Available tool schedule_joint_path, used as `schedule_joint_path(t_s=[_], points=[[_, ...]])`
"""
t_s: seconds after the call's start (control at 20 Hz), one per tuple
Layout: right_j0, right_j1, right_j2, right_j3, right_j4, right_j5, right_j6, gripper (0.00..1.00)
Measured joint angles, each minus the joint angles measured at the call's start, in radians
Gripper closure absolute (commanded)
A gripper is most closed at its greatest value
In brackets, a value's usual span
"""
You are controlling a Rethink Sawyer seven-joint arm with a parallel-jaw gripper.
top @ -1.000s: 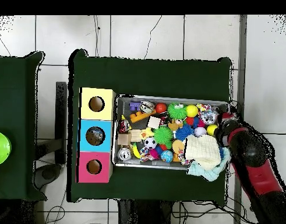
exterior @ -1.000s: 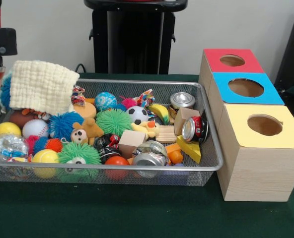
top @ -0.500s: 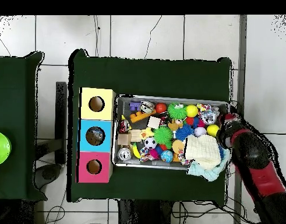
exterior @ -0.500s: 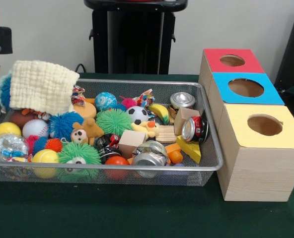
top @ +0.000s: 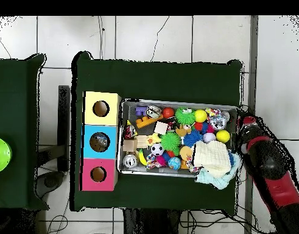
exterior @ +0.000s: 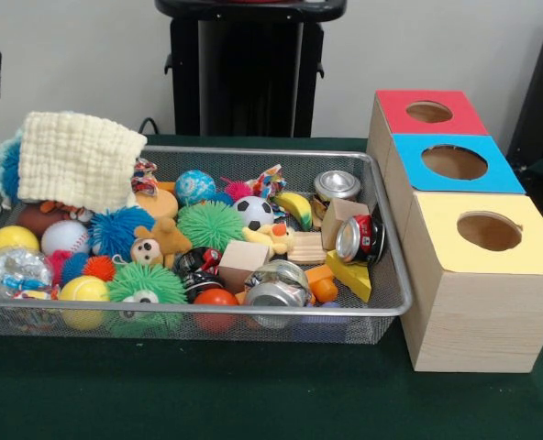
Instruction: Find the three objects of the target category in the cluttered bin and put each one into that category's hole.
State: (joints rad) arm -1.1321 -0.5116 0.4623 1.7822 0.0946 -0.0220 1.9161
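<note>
The arm (top: 270, 177) stands outside the wire bin (exterior: 382, 229), beside the end where the cream cloth (exterior: 79, 160) lies. Its gripper is probably at the arm's tip, but whether it is released or clenched cannot be told. The step in hand is searching. Candidate cans (exterior: 361, 238) lie at the bin end nearest the three-hole box (exterior: 478, 312). The next move calls for reaching across the clutter.

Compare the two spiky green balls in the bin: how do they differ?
The green ball with an eye lies at the bin's front edge, beside a yellow ball; the plain green ball lies mid-bin, against the soccer ball. The first shows a white eye with a dark pupil; the second shows none. The first is the darker green. Both are round and covered in soft spikes.
</note>
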Motion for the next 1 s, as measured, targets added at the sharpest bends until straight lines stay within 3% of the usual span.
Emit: schedule_joint_path(t_s=[0.45,1.0], points=[[-0.011,0.050,0.062,0.003,-0.040,-0.044,0.000,0.00],[0.067,0.003,0.074,0.086,-0.021,-0.044,0.000,0.00]])
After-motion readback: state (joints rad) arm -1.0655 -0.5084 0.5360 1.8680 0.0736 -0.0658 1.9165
